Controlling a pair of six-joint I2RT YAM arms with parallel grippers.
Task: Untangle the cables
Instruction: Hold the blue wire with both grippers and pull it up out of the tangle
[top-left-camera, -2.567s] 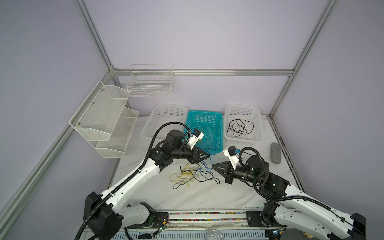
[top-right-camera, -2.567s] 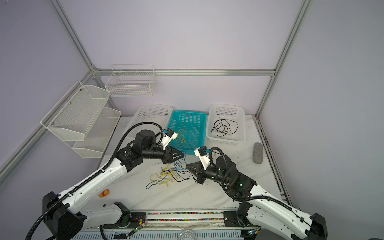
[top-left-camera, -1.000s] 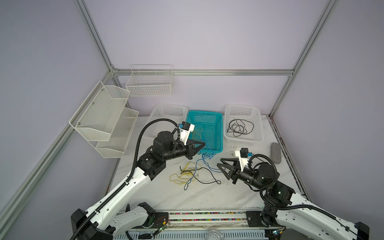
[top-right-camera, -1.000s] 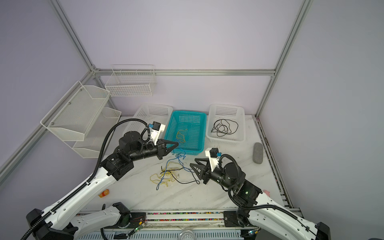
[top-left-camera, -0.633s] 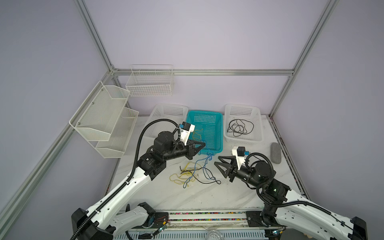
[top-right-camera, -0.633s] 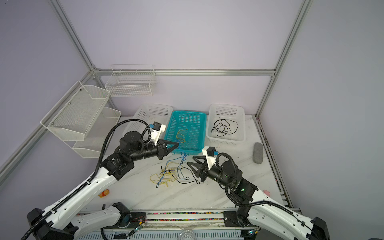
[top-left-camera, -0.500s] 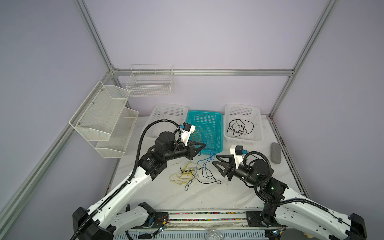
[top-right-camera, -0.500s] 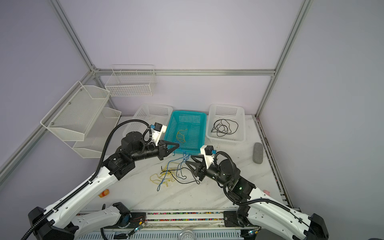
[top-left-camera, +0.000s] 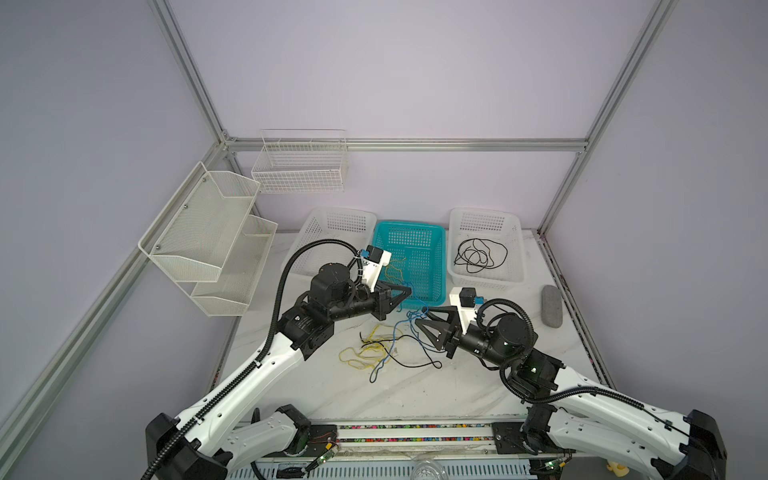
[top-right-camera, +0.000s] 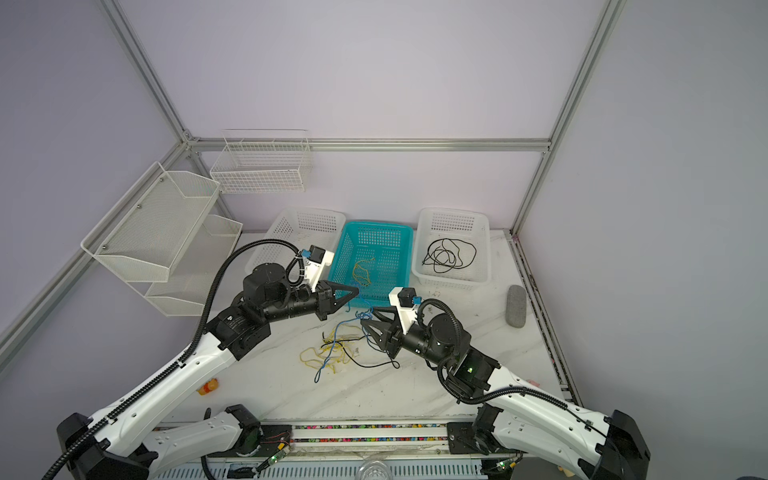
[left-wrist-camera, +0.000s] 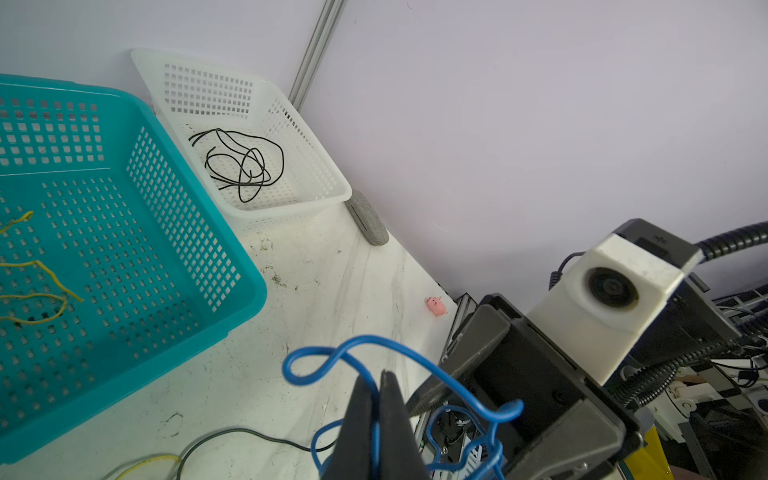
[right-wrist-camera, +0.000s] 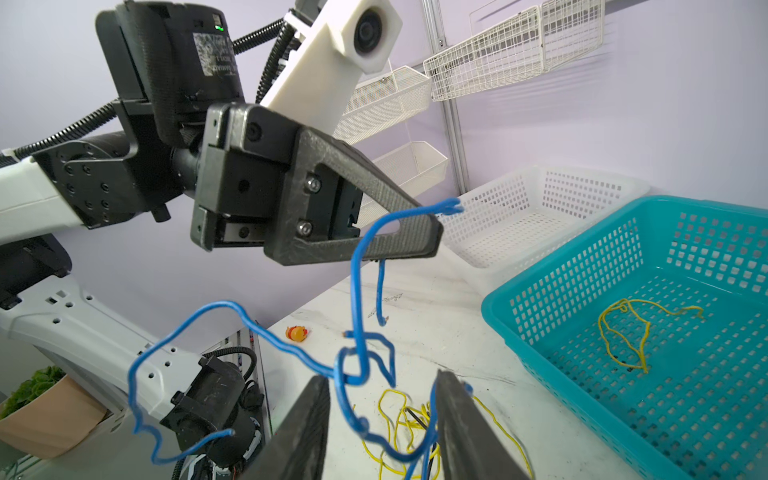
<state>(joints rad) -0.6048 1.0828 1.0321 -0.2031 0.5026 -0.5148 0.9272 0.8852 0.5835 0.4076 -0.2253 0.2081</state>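
A tangle of yellow, black and blue cables (top-left-camera: 376, 351) (top-right-camera: 332, 349) lies mid-table. One blue cable (right-wrist-camera: 356, 286) (left-wrist-camera: 328, 353) is lifted out of it, and my left gripper (top-left-camera: 409, 288) (top-right-camera: 356, 288) (left-wrist-camera: 380, 374) is shut on it, in front of the teal basket. The right gripper (top-left-camera: 422, 316) (top-right-camera: 368, 316) (right-wrist-camera: 380, 380) is open around the hanging blue loops. A knotted loop of the blue cable sits between its fingers (right-wrist-camera: 318, 399) without being pinched.
A yellow cable (top-left-camera: 392, 270) lies in the teal basket (top-left-camera: 440, 266), and a black cable (top-left-camera: 478, 255) in the white basket (top-left-camera: 515, 245) on its right. Another white basket (top-left-camera: 332, 224) stands at the left. A grey pad (top-left-camera: 552, 305) and wall racks (top-left-camera: 208, 232) are there too.
The right gripper has moved left towards the left gripper, until its open fingers straddle the hanging blue loops. The left gripper has shut on the blue cable and risen.
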